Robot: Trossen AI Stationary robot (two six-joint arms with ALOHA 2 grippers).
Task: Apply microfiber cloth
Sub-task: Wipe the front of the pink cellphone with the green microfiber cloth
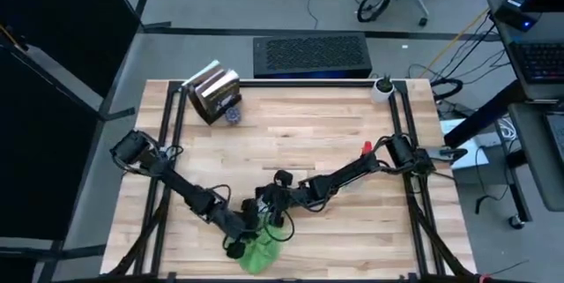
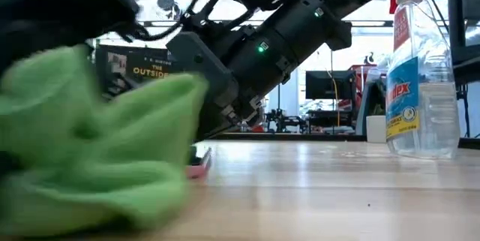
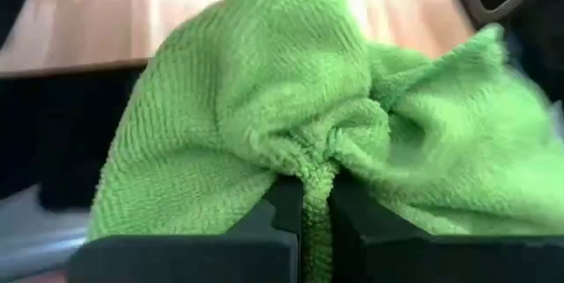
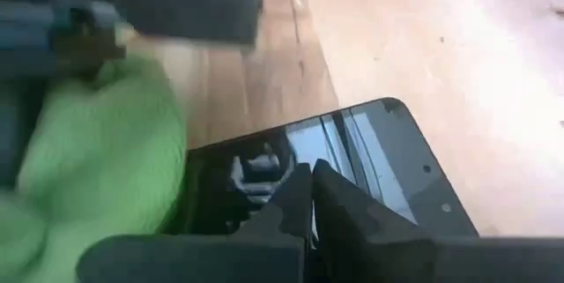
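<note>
**Left gripper pinches the green cloth at the table's near edge**

Left gripper [image 3: 315, 208] has its two dark fingers [image 3: 264, 221] pressed together on a gathered fold of the microfiber cloth [image 3: 291, 98], which bunches up and spreads out beyond the tips. From above, that cloth [image 1: 261, 250] lies in a crumpled heap near the front edge of the wooden table [image 1: 300, 146], about midway along it, with the left arm reaching in from the left side.

Right gripper [image 4: 310, 197] sits just beside the cloth, its fingers drawn together over a small black device [image 4: 370, 173] with a glossy face that lies flat on the wood; whether they actually pinch the device cannot be told. The cloth's edge [image 4: 97, 168] touches or overlaps one end of that device.

Farther off, a clear spray bottle [image 2: 416, 68] with a red trigger stands upright on the right side of the table. A stack of books [image 1: 214, 92] rests near the far left corner.
</note>
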